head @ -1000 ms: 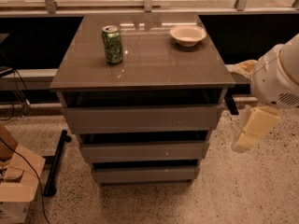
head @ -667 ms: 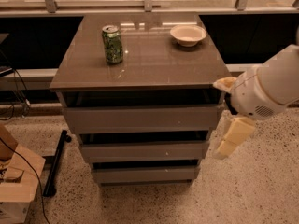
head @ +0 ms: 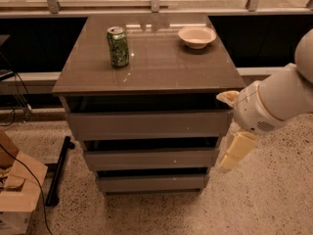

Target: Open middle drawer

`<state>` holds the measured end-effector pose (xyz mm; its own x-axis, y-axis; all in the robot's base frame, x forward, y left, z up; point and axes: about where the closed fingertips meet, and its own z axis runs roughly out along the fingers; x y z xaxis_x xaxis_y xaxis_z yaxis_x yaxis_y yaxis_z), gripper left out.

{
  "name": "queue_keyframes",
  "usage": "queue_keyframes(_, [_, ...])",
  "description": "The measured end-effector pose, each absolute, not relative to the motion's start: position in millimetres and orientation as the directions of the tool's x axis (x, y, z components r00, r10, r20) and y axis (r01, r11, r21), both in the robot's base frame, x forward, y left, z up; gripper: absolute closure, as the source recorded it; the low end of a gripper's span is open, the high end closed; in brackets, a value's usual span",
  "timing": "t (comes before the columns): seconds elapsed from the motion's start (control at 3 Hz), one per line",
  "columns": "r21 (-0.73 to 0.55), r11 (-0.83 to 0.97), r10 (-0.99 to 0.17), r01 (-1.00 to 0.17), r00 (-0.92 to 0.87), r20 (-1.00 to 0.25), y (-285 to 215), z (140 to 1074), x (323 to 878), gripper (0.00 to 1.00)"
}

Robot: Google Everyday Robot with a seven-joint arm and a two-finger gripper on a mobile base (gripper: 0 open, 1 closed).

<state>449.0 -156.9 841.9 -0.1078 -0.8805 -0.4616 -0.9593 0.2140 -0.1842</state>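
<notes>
The middle drawer [head: 151, 159] runs left-right, front facing the camera; pincer [head: 234, 153], open, seemingly just beside its right end.

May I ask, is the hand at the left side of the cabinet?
No, the hand hangs right of the cabinet, level with the middle drawer.

The gripper [head: 229, 163] hangs just right of the middle drawer [head: 151, 159], its arm [head: 281, 99] cut off at the edge farther right. Above the drawer's front, the inside is lost in shadow.
</notes>
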Motion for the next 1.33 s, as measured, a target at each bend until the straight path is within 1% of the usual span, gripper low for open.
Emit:
queue_keyframes(0.33, [-0.223,0.218,-0.877,-0.95,-0.091,-0.471,-147,806,450,0.0])
queue_keyframes(0.67, [-0.242,0.274,-0.852,-0.931,-0.118,-0.509,-141,769,469,0.0])
queue_keyframes(1.0, [-0.267,0.286,-0.849,-0.92,-0.115,-0.515,-141,772,476,0.0])
queue_keyframes(1.33, [-0.247,0.323,-0.848,-0.914,-0.164,-0.504,-133,751,483,0.0])
